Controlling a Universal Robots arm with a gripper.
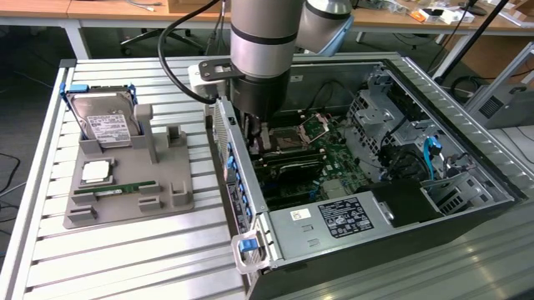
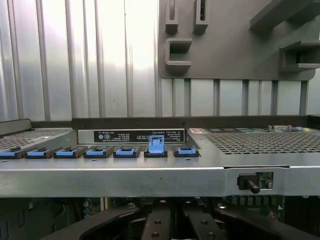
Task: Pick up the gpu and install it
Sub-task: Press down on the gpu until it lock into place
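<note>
My gripper [image 1: 252, 139] is lowered into the open computer case [image 1: 451, 134], just inside its perforated rear wall and over the motherboard [image 1: 329, 156]. A thin dark card on edge, the gpu [image 1: 288, 162], runs from under the gripper across the board. In the wrist view the black fingers [image 2: 157, 225] stand close together below the case's rear panel [image 2: 150, 175], with only a narrow dark gap between them. One blue slot clip [image 2: 156, 145] on that panel stands raised; the others lie flat.
A grey parts holder [image 1: 179, 194] on the slatted table holds a silver hard drive [image 1: 107, 122], a processor chip [image 1: 96, 170] and a green RAM stick [image 1: 125, 189]. The power supply [image 1: 334, 222] and drive cages [image 1: 384, 106] crowd the case. Desks stand behind.
</note>
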